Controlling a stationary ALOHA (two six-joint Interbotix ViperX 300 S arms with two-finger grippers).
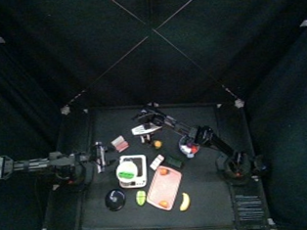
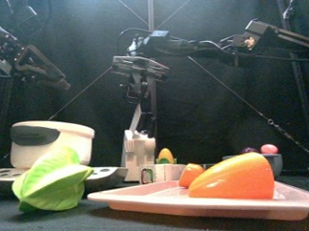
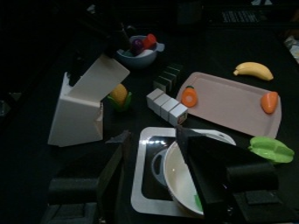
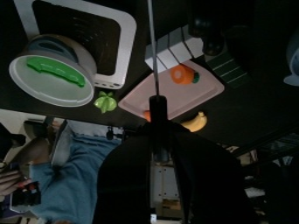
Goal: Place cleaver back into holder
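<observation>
Above the white holder (image 2: 137,151) at the counter's back, we see the right gripper (image 2: 139,87) pointing down, jaws partly closed on the cleaver (image 2: 142,116), hanging at a slant. Left gripper (image 3: 163,171) rests aside, jaws wide, empty.

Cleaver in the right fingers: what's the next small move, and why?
Probably lower it straight down. The whitish-grey flat cleaver hangs from the right fingers with its tip at the top of the white slanted holder, seemingly not yet seated.
</observation>
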